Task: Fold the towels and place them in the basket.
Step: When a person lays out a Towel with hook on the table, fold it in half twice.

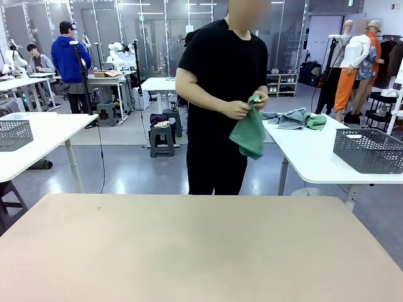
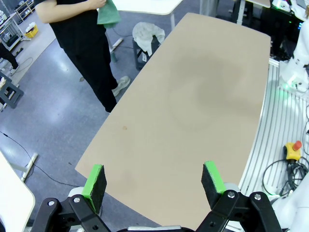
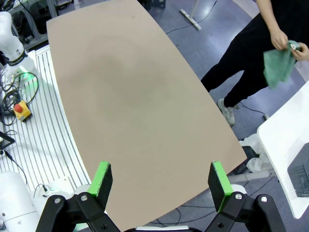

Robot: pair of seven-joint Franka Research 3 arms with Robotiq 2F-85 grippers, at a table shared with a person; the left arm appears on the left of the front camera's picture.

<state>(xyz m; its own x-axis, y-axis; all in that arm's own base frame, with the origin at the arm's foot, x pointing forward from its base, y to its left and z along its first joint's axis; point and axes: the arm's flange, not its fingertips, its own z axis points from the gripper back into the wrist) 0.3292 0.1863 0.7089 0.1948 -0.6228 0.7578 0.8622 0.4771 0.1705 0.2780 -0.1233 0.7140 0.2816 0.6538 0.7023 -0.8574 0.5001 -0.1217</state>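
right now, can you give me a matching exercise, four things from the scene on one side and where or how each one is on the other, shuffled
Things:
1. green towel
2. heap of towels
3. dark basket
4. left gripper

Places or states:
a. open, above the tan table
b. held in the person's hands
c. near end of the white side table
d. far end of that white side table

Pairs: 1-b, 2-d, 3-c, 4-a
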